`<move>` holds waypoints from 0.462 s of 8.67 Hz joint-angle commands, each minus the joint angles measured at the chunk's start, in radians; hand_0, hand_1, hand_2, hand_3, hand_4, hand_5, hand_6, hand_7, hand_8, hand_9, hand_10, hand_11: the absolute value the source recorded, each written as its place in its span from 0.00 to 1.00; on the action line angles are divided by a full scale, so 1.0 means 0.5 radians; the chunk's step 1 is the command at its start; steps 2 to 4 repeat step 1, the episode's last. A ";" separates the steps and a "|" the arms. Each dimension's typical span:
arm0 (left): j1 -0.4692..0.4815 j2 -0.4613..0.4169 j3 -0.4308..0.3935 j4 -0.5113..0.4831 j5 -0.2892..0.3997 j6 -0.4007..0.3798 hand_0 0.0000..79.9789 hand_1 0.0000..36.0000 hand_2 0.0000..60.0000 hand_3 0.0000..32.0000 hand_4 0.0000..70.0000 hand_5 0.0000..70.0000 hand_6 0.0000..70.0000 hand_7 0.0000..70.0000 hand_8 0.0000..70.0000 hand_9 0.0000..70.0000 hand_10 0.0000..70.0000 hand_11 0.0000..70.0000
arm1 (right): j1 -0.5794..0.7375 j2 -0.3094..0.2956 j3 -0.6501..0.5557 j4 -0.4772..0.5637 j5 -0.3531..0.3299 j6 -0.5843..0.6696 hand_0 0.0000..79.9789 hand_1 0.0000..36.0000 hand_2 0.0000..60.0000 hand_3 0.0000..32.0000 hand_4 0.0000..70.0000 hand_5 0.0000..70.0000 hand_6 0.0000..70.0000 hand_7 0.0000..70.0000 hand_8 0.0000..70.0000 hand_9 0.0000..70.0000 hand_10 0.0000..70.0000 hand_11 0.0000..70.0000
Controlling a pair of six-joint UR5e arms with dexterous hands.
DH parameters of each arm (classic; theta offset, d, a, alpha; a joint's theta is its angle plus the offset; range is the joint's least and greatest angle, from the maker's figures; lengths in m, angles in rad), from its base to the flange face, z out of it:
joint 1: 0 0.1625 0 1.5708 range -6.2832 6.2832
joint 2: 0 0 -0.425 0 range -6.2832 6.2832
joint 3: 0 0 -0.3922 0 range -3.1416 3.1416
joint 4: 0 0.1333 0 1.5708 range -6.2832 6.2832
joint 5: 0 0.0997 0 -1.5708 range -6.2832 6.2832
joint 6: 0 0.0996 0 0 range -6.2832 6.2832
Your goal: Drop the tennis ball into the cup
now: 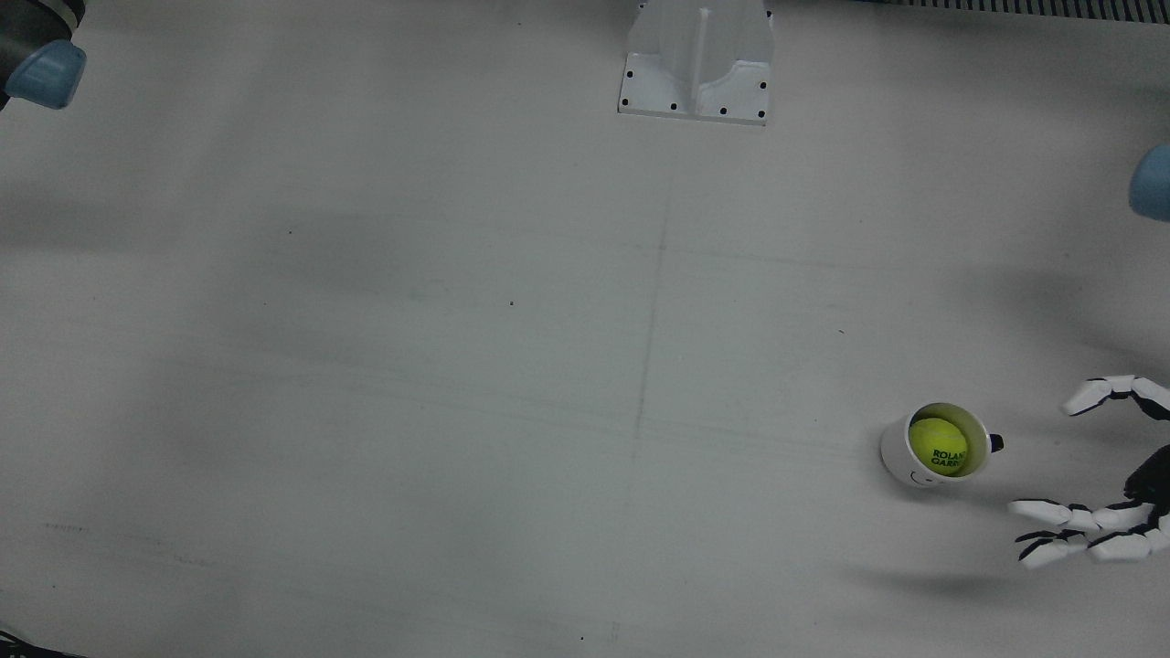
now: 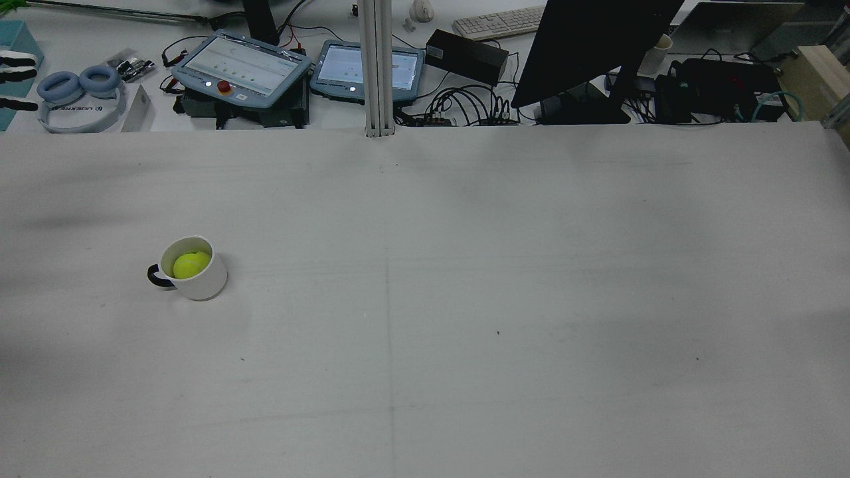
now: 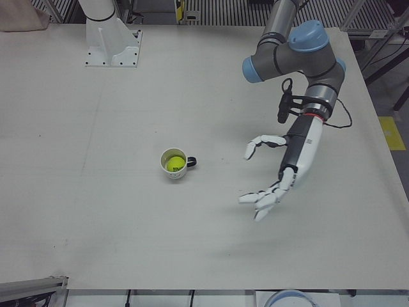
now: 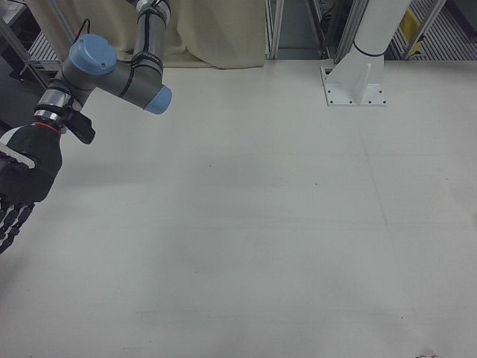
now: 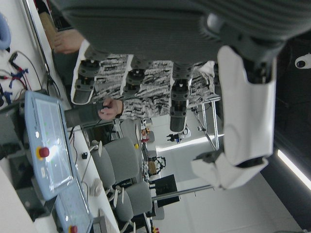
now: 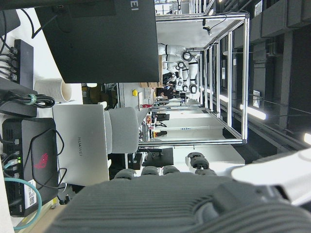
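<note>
Table (image 1: pixel 457 366): a plain white surface was seen.
Tennis ball (image 1: pixel 938 446): lodged inside the cup (image 1: pixel 900 452).
Left hand (image 3: pixel 275 179): released, fingers spread, beside the cup.
Right hand (image 4: pixel 19 186): open and empty, away from the cup.
Advice: withdrawal should be kept clear of the cup.

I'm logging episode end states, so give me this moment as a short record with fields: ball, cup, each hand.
ball: yellow-green tennis ball inside the cup
cup: white ceramic mug with dark handle, upright on the grey table
left hand: white-and-black left hand open, empty, beside the cup, not touching
right hand: dark right hand at the far edge, away from the cup; open, empty
</note>
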 commanded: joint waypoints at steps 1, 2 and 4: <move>-0.332 -0.047 0.193 0.011 0.001 -0.050 0.83 0.97 0.70 0.98 0.06 0.28 0.55 0.23 0.27 0.10 0.18 0.30 | 0.000 0.000 -0.002 0.000 0.000 0.000 0.00 0.00 0.00 0.00 0.00 0.00 0.00 0.00 0.00 0.00 0.00 0.00; -0.332 -0.047 0.193 0.011 0.001 -0.050 0.83 0.97 0.70 0.98 0.06 0.28 0.55 0.23 0.27 0.10 0.18 0.30 | 0.000 0.000 -0.002 0.000 0.000 0.000 0.00 0.00 0.00 0.00 0.00 0.00 0.00 0.00 0.00 0.00 0.00 0.00; -0.332 -0.047 0.193 0.011 0.001 -0.050 0.83 0.97 0.70 0.98 0.06 0.28 0.55 0.23 0.27 0.10 0.18 0.30 | 0.000 0.000 -0.002 0.000 0.000 0.000 0.00 0.00 0.00 0.00 0.00 0.00 0.00 0.00 0.00 0.00 0.00 0.00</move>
